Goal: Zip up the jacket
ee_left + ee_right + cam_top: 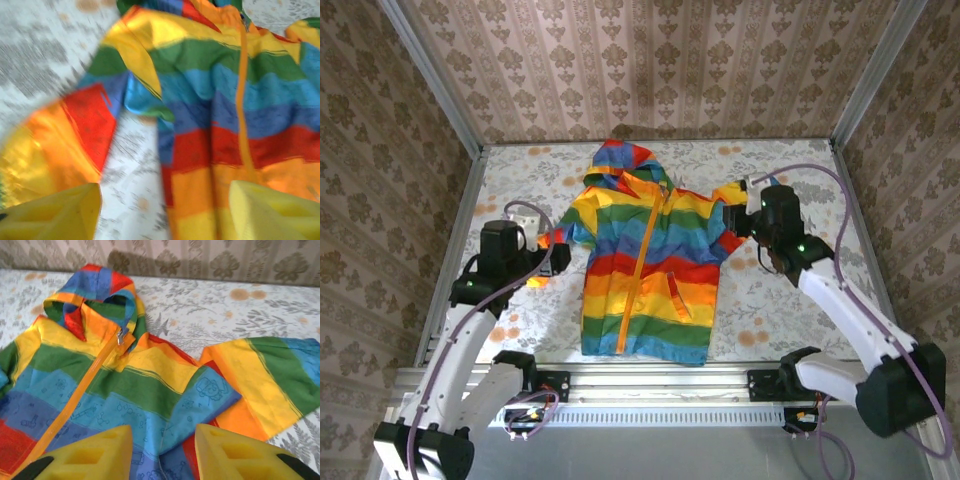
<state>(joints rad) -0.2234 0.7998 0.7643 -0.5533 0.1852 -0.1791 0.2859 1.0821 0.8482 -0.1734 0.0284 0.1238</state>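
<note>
**Observer:** Panel A, arm pose?

**Operator:** I count two arms. My left arm (460, 340) climbs from its base and folds forward, putting the left gripper (548, 252) well above the table (770, 320). My right arm (850, 300) reaches forward and inward, with the right gripper (745, 205) pointing toward the middle of the table.

**Observer:** Panel B, jaw state?

**Operator:** Both are released. On the left wrist camera, which is blurred, I see the two yellow fingers (50, 215) spread wide with nothing clamped. Bare patterned cloth lies in the gap between them. The right gripper's fingers (90, 455) stand apart too, gripping nothing.

**Observer:** Panel C, where is the garment?

**Operator:** There is one jacket (650, 270), lying flat and front-up between the two grippers. Ahead of the left jaws, one sleeve (75, 135) lies in front of one finger and the striped body in front of the other. Just ahead of the right jaws lies the blue chest stripe, with the other sleeve (265, 375) spread off to one side.

**Observer:** Counts?

**Operator:** One hood (95, 290), at the far end from the jaws. Two sleeves. One orange zipper (638, 280) runs from hem to collar, and its single pull (120, 336) sits at the collar, with the front joined below it. Four yellow fingers, two per gripper.
</note>
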